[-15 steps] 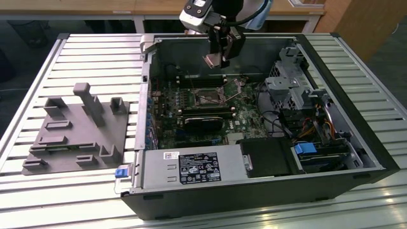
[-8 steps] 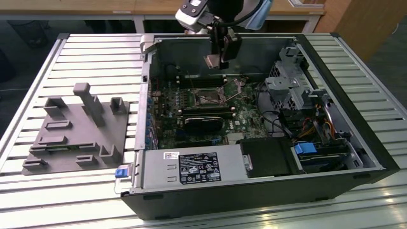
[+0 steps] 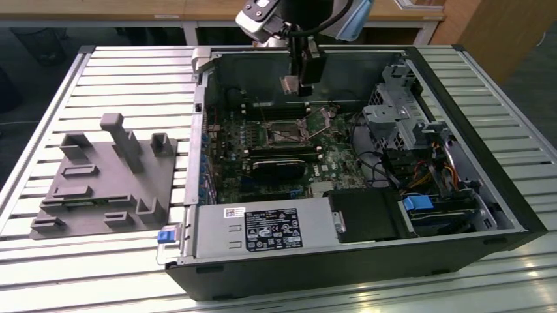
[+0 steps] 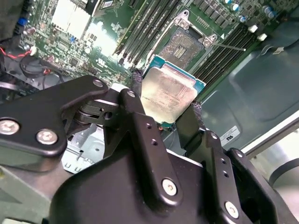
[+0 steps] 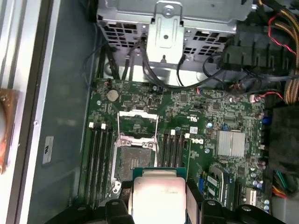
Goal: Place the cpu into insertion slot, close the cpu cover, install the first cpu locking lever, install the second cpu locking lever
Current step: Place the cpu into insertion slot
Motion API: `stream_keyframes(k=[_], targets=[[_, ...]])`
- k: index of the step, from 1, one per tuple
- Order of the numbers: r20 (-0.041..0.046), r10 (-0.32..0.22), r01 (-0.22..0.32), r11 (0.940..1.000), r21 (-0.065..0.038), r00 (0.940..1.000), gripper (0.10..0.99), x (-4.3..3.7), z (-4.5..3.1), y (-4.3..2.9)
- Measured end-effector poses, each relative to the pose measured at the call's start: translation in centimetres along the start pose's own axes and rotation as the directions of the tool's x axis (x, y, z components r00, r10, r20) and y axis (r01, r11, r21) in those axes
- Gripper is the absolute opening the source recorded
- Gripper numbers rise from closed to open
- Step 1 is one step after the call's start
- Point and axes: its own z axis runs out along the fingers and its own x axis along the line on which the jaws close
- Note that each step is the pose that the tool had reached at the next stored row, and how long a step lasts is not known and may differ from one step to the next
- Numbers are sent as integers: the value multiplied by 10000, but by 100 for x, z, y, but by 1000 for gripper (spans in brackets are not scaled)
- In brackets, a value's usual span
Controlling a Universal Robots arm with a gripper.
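Observation:
My gripper (image 3: 301, 83) hangs inside the open computer case, above the motherboard's far side, shut on the cpu (image 3: 293, 85). In both wrist views the cpu (image 4: 169, 92) (image 5: 156, 193) is a pale metallic square on a green carrier edge, pinched between the two black fingers (image 4: 135, 100). It floats a short way above and just off the insertion slot (image 5: 133, 162) (image 4: 184, 43) (image 3: 283, 134), whose dark centre lies bare. The cpu cover (image 5: 138, 113) stands swung up at the slot's right side. Thin locking levers (image 5: 118, 128) (image 4: 229, 47) stick out, released.
Black memory slots (image 5: 100, 158) (image 5: 174, 149) flank the slot. A black heatsink block (image 3: 278, 168) sits nearer the power supply (image 3: 248, 228). A metal drive cage (image 3: 396, 117) and cables (image 3: 435, 173) fill the exterior view's right. A grey fixture (image 3: 104, 176) lies on the slatted table.

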Motion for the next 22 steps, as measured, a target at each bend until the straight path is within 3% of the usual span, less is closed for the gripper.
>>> stream_keyframes(k=[18, 22], targets=[[15, 190, -190, 9998, 21, 9998, 541, 0, 70, -5], [55, 677, -677, 9977, 11, 9977, 541, 0, 80, -12]])
